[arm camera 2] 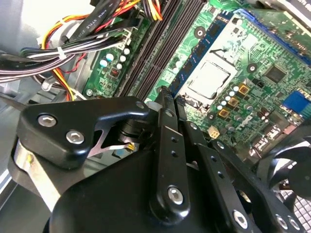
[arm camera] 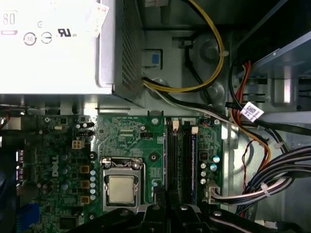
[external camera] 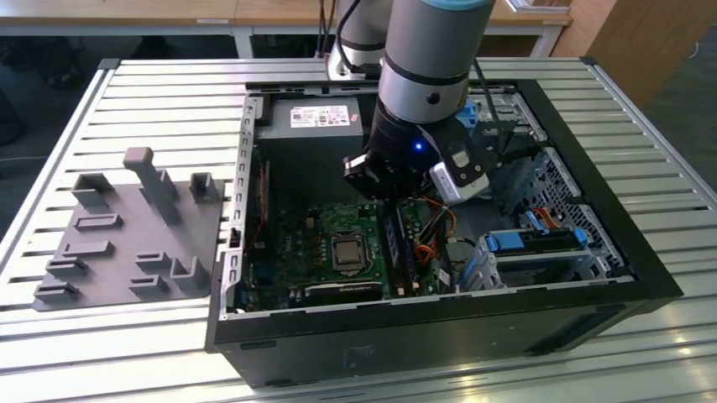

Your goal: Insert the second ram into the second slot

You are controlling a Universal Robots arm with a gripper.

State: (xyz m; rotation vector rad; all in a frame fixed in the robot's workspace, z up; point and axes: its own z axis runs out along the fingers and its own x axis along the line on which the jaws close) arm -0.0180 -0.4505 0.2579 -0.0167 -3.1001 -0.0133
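My gripper [arm camera 2: 163,97] is shut, its thin fingers pressed together with the end of a ram between them. Its tips hover at the near end of the black memory slots [arm camera 2: 160,43] beside the CPU socket [arm camera 2: 209,80]. The thin dark-blue ram [arm camera 2: 206,48] stands edge-on along the CPU side of the slot row and ends right at the fingertips. In the first wrist view the gripper [arm camera: 163,199] sits at the end of the slots [arm camera: 177,160]. In the exterior view the gripper [external camera: 390,191] hangs inside the open case just above the slots [external camera: 398,248].
A blue-edged stick [arm camera: 193,165] stands in the slot on the cable side. Cable bundles [arm camera: 272,184] crowd that side, and the power supply [external camera: 314,122] fills the case's back. Drive bays with blue clips [external camera: 536,243] are on the exterior view's right; a grey fixture [external camera: 123,235] lies outside the case.
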